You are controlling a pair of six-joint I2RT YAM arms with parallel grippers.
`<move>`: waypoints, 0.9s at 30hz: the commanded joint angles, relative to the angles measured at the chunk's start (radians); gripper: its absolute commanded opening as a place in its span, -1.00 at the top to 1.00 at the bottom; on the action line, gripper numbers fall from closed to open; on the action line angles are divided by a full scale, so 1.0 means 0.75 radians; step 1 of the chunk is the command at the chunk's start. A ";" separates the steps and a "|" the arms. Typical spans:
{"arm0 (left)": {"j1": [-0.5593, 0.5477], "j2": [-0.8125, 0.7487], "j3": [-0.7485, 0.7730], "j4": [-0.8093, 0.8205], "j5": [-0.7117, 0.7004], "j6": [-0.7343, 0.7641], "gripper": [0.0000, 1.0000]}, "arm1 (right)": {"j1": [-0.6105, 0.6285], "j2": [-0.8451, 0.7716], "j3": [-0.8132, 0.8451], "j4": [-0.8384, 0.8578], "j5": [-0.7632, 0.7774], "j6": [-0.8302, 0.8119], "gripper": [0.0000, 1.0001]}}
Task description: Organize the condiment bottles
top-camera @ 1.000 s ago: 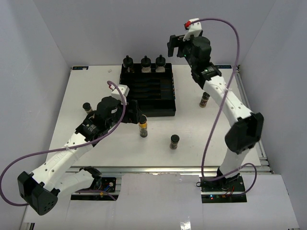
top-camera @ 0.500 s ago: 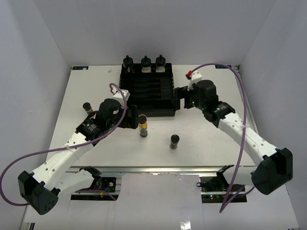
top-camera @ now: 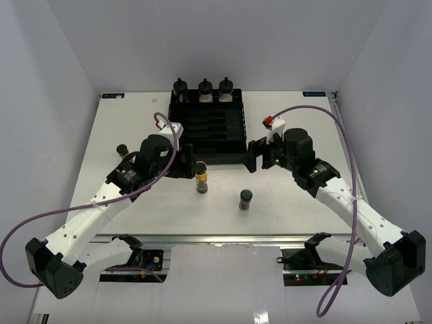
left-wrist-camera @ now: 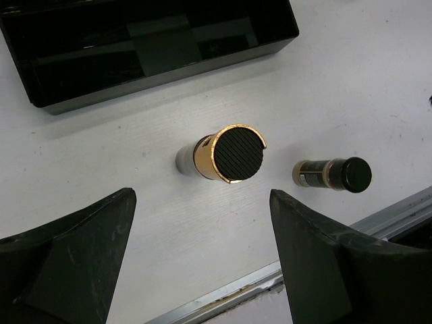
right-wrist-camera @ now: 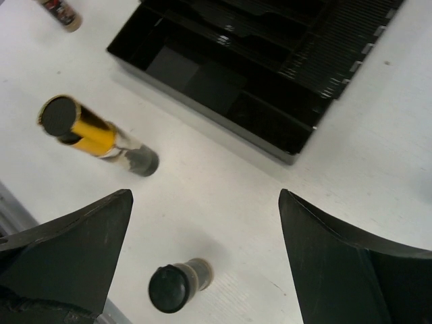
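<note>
- Three squat bottles with knobbed caps stand in a row at the back of the black tray. The slim jars in view are out on the table, so most of the sorting looks undone.
- Tipping looks like the main risk. The yellow-banded jar is tall and narrow, and if one finger reaches it before the other it could topple and roll away.
- The tray is a second risk. The jar stands just in front of the tray's front wall, so a finger swinging wide could catch that wall and shift the tray with its bottles.
- Both arms lean toward the same middle stretch of table. If both go in at once, they could knock each other or the jars.
- The left gripper is spread wide and holds nothing. The yellow-banded jar stands upright just beyond its fingertips, roughly centred on the gap and touching neither finger.
- The right gripper is likewise spread and empty, near the tray's front right corner. In its wrist view the dark jar shows between the fingers, nearer the left one, but the overhead view puts the two apart.
- A third jar stands at the left, partly hidden behind the left arm and away from both grippers.
</note>
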 commanded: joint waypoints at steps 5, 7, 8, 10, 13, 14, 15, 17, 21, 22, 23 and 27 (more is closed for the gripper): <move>-0.003 -0.036 0.179 -0.190 -0.337 -0.166 -0.93 | 0.342 0.178 0.266 0.056 0.030 -0.088 -0.90; -0.004 -0.056 0.204 -0.226 -0.358 -0.184 -0.95 | 0.400 0.247 0.301 0.049 0.100 -0.100 -0.89; -0.003 -0.076 0.212 -0.240 -0.360 -0.200 -0.95 | 0.431 0.276 0.315 0.052 0.121 -0.099 -0.90; -0.002 -0.142 0.236 -0.273 -0.363 -0.225 -0.96 | 0.470 0.338 0.343 0.069 0.147 -0.098 -0.91; -0.002 -0.239 0.284 -0.336 -0.409 -0.260 -0.96 | 0.517 0.434 0.379 0.091 0.173 -0.100 -0.94; -0.002 -0.256 0.296 -0.359 -0.437 -0.265 -0.96 | 0.531 0.478 0.403 0.089 0.181 -0.106 -0.96; -0.002 -0.280 0.309 -0.376 -0.455 -0.269 -0.96 | 0.542 0.514 0.425 0.081 0.202 -0.111 -0.96; -0.002 -0.329 0.323 -0.396 -0.471 -0.274 -0.96 | 0.560 0.570 0.459 0.065 0.253 -0.118 -0.96; -0.002 -0.379 0.308 -0.424 -0.486 -0.277 -0.96 | 0.589 0.680 0.517 0.058 0.313 -0.121 -0.96; -0.002 -0.387 0.301 -0.431 -0.493 -0.277 -0.96 | 0.593 0.702 0.533 0.049 0.324 -0.120 -0.96; -0.002 -0.396 0.294 -0.431 -0.497 -0.277 -0.96 | 0.599 0.726 0.552 0.034 0.336 -0.119 -0.96; -0.004 -0.429 0.271 -0.431 -0.514 -0.277 -0.96 | 0.607 0.794 0.595 0.005 0.390 -0.115 -0.96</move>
